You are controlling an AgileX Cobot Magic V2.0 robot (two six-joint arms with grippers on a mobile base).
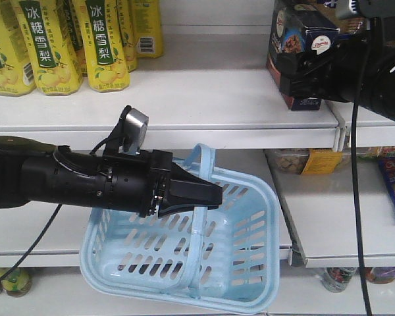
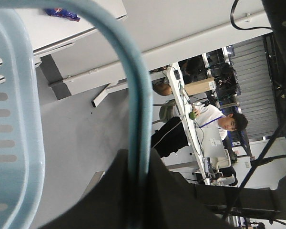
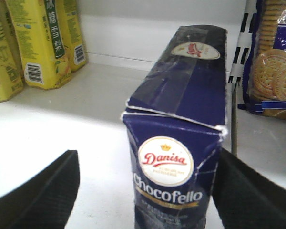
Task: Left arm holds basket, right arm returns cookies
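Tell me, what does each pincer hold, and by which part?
The left pincer grips the light blue plastic basket by its hoop handle. The right pincer is open around the dark navy cookie carton.

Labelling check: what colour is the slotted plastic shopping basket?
Light blue plastic shopping basket; clearest in the exterior front-facing view.

A dark navy cookies carton stands on a white shelf between two black gripper fingers, nearer the right finger, left finger well apart.
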